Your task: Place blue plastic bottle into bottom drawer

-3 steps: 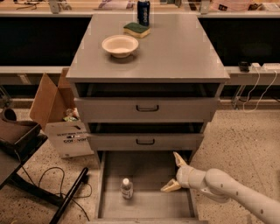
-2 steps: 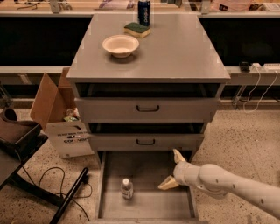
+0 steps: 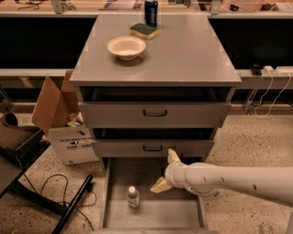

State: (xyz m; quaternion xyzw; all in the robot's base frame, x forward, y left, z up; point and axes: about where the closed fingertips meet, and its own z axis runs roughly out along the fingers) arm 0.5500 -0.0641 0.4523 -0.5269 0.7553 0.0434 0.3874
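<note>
- Camera view: the slim, clear blue plastic bottle (image 3: 133,197) with a white cap stands upright on the floor of the open grey metal bottom drawer (image 3: 158,213), left of centre.
- The white arm's end effector (image 3: 166,171) hangs over the drawer's far right part, near the bottle but apart from it. Its two beige fingers (image 3: 160,186) are spread wide and grip nothing.
- The grey table (image 3: 183,55) above carries a round cream bowl (image 3: 126,47) and a dark blue can (image 3: 150,13).

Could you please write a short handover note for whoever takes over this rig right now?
The claw is open and empty, over the bottom drawer, right of the blue plastic bottle and apart from it.
Bottle: upright on the drawer floor, left of centre.
Done: the bottle is in the drawer, not held.
Left: probably only to draw the arm clear; the drawer stands open.
</note>
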